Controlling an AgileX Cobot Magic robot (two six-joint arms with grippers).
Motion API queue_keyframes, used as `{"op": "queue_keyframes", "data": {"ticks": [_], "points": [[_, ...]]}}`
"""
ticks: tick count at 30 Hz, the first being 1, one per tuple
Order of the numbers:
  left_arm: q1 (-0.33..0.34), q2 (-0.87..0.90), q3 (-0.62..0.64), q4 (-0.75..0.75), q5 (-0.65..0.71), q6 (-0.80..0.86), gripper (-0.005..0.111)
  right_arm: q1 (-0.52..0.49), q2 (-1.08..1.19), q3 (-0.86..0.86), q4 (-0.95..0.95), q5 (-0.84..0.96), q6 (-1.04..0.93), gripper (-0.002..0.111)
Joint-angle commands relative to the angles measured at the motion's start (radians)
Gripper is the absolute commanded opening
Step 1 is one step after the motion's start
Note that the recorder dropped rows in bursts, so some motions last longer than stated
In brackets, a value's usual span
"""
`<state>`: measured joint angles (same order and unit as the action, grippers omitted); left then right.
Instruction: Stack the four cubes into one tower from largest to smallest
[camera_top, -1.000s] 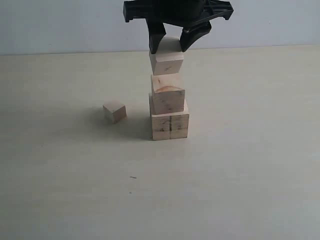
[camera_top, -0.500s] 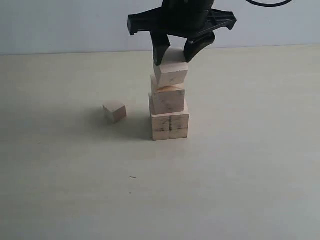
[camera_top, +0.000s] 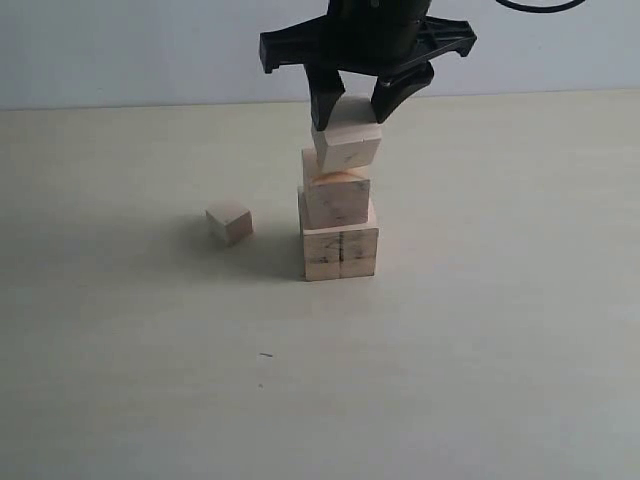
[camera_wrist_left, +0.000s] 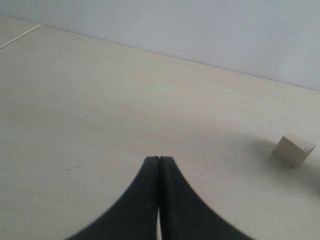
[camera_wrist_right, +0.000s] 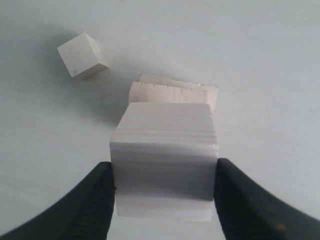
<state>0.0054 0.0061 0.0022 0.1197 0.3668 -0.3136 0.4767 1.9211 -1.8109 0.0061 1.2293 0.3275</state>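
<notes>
Tower (camera_top: 340, 250), gripped cube (camera_top: 347, 148) above it, and smallest cube (camera_top: 229, 221) nearby block the counter (camera_top: 480, 350); elsewhere apparently open.

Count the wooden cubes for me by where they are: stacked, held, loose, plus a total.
Stacked: 2, largest cube, second cube
Held in right gripper: 1, third cube
Loose on table: 1, smallest cube
Total: 4

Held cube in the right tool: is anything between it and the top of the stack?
Nothing visible. The held cube hangs in the right tool directly over the middle cube, which sits on the largest cube; the smallest cube lies apart to the side.
</notes>
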Motion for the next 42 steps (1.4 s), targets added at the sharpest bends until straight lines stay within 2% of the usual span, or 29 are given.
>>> {"op": "queue_keyframes", "data": {"ticks": [1, 42], "points": [[-0.007, -0.006, -0.002, 0.002, -0.008, 0.003, 0.0, 0.0, 0.0, 0.001, -0.006, -0.008, -0.001, 0.038], [-0.007, -0.006, -0.002, 0.002, -0.008, 0.006, 0.0, 0.0, 0.031, 0.001, 0.029, -0.048, 0.042, 0.039]]}}
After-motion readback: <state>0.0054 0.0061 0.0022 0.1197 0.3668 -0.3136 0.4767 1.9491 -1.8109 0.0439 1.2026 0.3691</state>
